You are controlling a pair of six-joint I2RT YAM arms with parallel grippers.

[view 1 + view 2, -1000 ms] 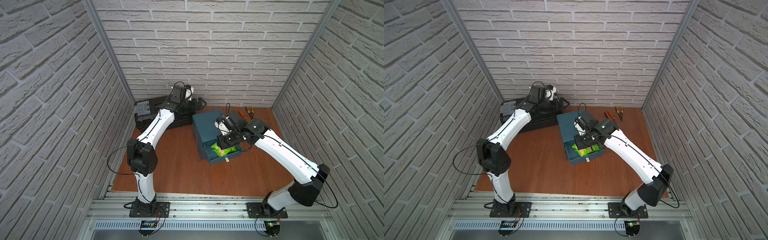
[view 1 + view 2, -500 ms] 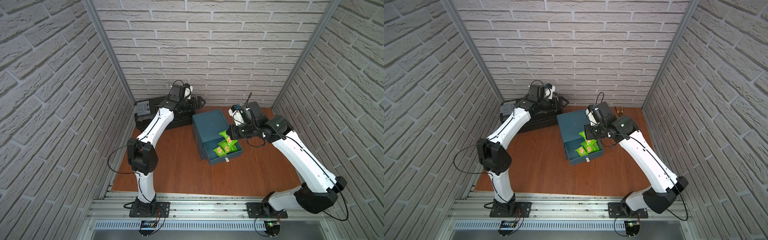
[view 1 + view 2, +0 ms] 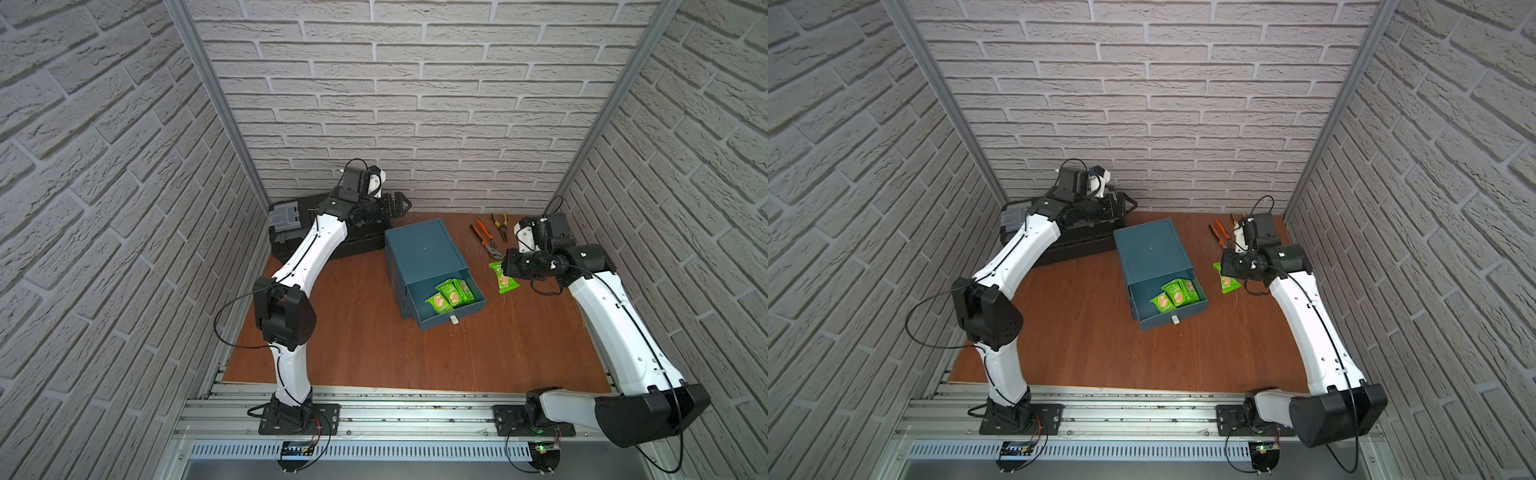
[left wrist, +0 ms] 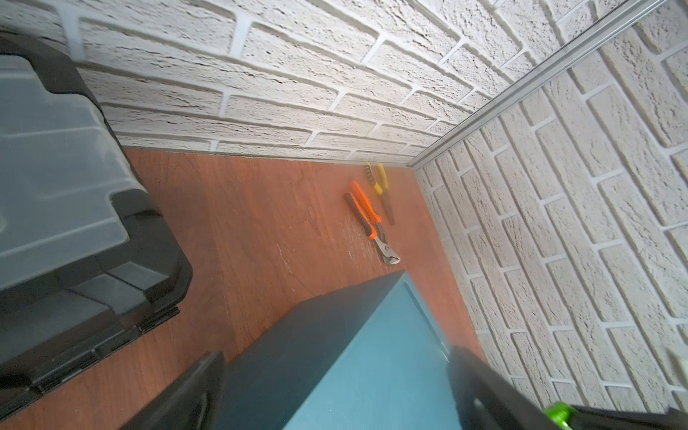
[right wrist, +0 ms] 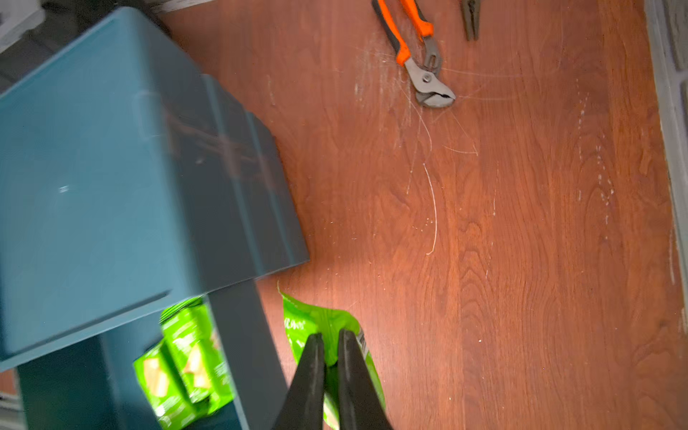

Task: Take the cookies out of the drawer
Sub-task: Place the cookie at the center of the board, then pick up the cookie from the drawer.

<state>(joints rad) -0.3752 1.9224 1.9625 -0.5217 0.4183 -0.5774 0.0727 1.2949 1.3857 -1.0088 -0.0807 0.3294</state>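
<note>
Obs: right hand (image 5: 330, 337) is pinched nearly shut on 1 green cookie packet (image 5: 320, 316), just outside the drawer (image 3: 453, 318) wall and above the counter (image 3: 374, 357); whether it touches the counter is unclear. 3 packets (image 3: 451, 293) lie in the open drawer. The left hand (image 3: 397, 205) is open and empty at the rear. Judgement: packets are light, with crinkly, slick film and a brittle biscuit inside; pinch the crimped end seam gently.
</note>
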